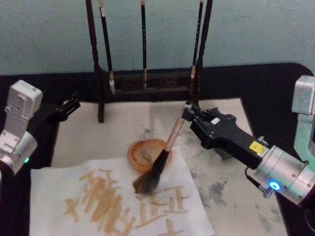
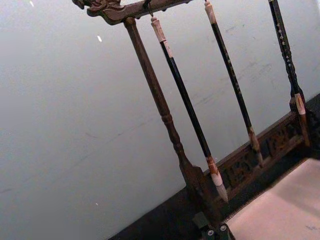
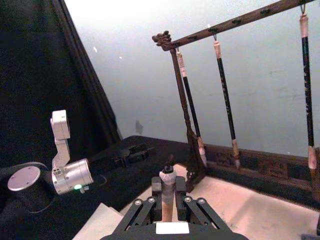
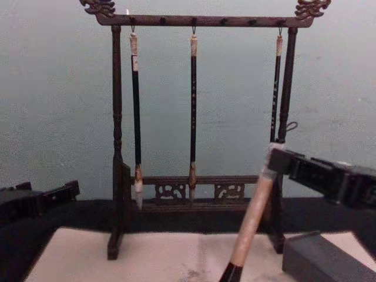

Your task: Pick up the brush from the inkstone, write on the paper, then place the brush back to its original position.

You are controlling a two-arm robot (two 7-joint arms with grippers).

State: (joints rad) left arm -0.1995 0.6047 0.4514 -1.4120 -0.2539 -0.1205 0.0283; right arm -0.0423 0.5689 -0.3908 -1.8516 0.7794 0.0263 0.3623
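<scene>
Right gripper (image 1: 186, 114) clamps brush (image 1: 165, 150) handle top (shaft tilted), bristles on paper (image 1: 54, 194) at 6 o'clock; left gripper (image 1: 73, 104) idle, 9 o'clock.

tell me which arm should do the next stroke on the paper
Right: the right pincer is shut on the brush, bristles touching the paper; the left pincer is parked off the sheet's left side.

Brush (image 1: 157, 164) over paper (image 1: 83, 137), before rack (image 1: 147, 81); inkstone (image 4: 326, 258) just behind bristles.
</scene>
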